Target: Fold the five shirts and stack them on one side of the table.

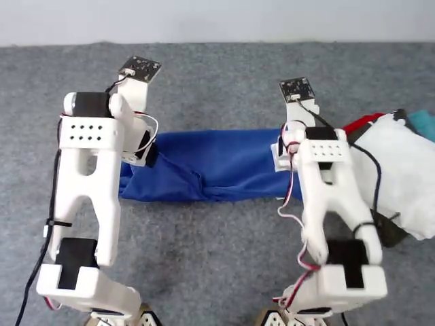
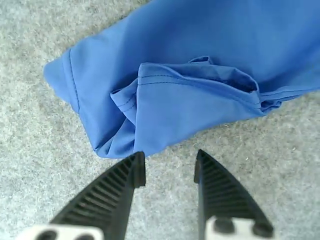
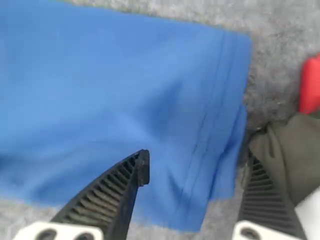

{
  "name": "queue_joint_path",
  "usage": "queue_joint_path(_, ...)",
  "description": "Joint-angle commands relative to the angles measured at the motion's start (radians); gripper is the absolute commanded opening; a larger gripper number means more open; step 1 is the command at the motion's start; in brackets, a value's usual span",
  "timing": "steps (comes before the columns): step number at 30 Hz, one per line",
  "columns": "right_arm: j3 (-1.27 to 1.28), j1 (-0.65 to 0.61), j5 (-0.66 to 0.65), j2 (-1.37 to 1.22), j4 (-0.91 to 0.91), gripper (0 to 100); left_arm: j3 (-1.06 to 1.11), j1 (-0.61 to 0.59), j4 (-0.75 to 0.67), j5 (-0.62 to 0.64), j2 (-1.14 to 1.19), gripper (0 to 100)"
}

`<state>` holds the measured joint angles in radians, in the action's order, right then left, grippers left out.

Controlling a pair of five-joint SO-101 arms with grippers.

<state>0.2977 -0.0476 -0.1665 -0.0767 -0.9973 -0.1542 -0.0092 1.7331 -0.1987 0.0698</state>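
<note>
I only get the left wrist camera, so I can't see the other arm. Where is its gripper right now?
Observer: The right gripper hangs open over the far end of the blue shirt, which lies in a long strip between the two arms.
Operator: Are there more shirts to fold?
Observer: Yes, a white shirt lies heaped just past that far end.
Operator: Any other colours?
Observer: A red cloth and a teal cloth peek out behind the white shirt.
</note>
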Motion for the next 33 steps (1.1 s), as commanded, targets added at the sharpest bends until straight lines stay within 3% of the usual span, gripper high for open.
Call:
queue_joint_path(1,-0.086,0.025,0.011,-0.058,0.018,30.3,-0.001,0.002,0.021,-0.008,-0.049,17)
queue_joint_path(14,-0.212,0.031,0.003,-0.285,0.007,29.8,0.001,0.005,0.021,-0.008,-0.048,17)
queue_joint_path(22,-0.212,0.035,0.003,-0.326,0.007,6.4,0.002,0.005,0.021,-0.008,-0.048,17)
queue_joint_path(33,-0.213,0.031,0.009,-0.308,0.005,6.8,0.081,-0.002,0.02,-0.008,-0.057,17)
